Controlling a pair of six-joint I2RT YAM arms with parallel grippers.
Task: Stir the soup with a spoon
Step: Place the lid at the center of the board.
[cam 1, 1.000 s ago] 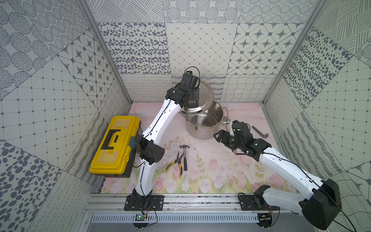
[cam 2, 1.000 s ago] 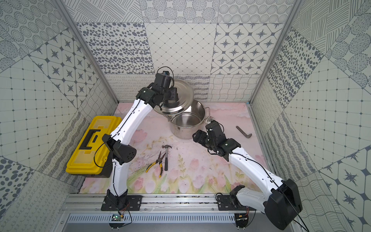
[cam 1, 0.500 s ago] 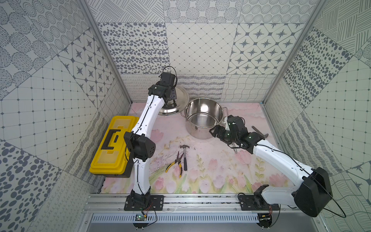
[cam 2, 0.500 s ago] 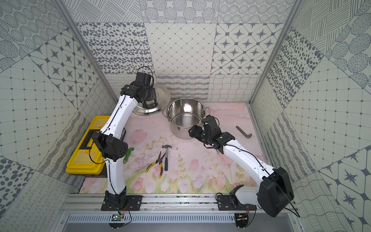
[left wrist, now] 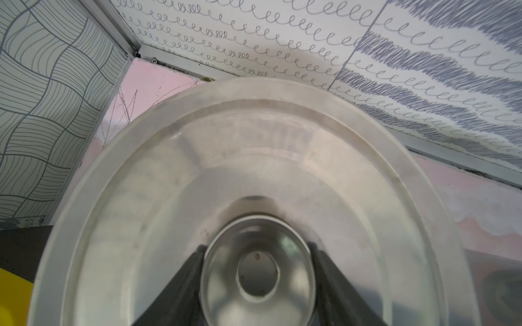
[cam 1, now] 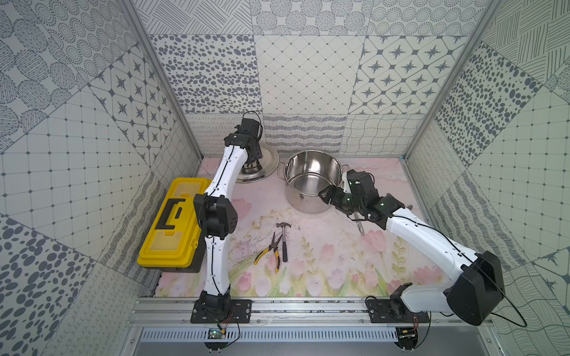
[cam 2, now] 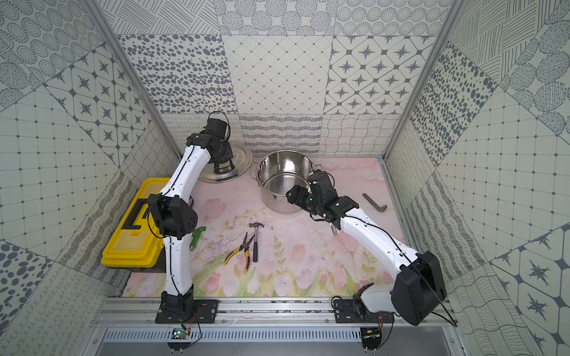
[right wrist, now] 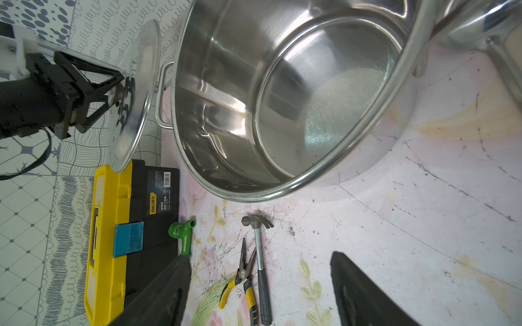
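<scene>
a robot test cell in a lab, not a real kitchen. printed pattern panels [cam 1: 308,77] box in the stockpot [cam 1: 303,202] on three sides, joined by bare aluminium posts [cam 1: 160,77]. the stockpot stands on a floral mat [cam 1: 324,262]. in front of the stockpot an aluminium rail [cam 1: 308,309] carries a white left arm [cam 1: 222,172] and right arm [cam 1: 425,237]. the props are mixed: a lid [cam 1: 268,160] just left of the stockpot, a hammer [cam 1: 284,243] and pliers [cam 1: 271,252] in front of it, a yellow toolbox [cam 1: 172,228] further left.
</scene>
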